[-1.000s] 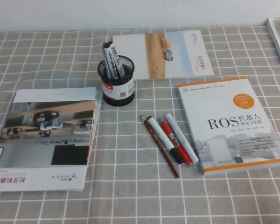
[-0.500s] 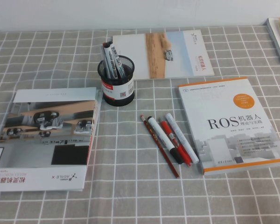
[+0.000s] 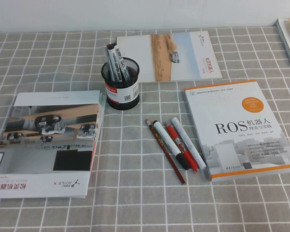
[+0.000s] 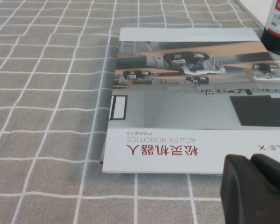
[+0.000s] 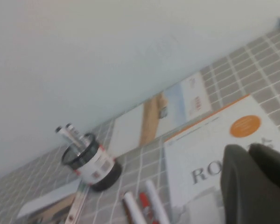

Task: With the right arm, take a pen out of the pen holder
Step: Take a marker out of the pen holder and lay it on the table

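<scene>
The black mesh pen holder (image 3: 122, 83) stands left of the table's middle, with dark marker pens (image 3: 114, 60) sticking up out of it. It also shows in the right wrist view as the pen holder (image 5: 91, 163) with its pens (image 5: 70, 135). My right gripper (image 5: 248, 150) is shut and empty, raised short of the table's near side, well apart from the holder. My left gripper (image 4: 252, 161) is shut and empty, low beside the near edge of the AgileX brochure (image 4: 191, 102). Neither arm shows in the high view.
Several loose pens and a pencil (image 3: 176, 147) lie between the holder and the ROS book (image 3: 241, 128). A large brochure (image 3: 48, 142) lies at the left, a thin booklet (image 3: 169, 55) behind the holder, and a white tray's edge (image 3: 287, 38) at the far right.
</scene>
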`<move>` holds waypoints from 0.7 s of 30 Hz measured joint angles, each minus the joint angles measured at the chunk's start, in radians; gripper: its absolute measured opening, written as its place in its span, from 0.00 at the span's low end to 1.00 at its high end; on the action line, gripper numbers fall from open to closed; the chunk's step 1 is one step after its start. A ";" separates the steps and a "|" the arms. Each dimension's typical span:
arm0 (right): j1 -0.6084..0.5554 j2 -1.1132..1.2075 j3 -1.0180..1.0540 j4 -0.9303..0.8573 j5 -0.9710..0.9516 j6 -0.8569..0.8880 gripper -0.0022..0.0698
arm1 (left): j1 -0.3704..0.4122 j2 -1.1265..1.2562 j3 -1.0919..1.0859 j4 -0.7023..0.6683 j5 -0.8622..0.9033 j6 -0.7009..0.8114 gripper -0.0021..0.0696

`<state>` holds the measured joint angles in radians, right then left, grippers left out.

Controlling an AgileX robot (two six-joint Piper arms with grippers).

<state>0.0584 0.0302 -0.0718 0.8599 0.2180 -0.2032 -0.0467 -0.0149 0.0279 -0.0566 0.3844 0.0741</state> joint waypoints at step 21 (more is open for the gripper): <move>0.000 0.754 -0.459 -0.206 0.442 -0.155 0.01 | 0.000 0.000 0.000 0.000 0.000 0.000 0.02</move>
<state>0.0584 0.7839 -0.5306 0.6540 0.6598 -0.3578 -0.0467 -0.0149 0.0279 -0.0566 0.3844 0.0741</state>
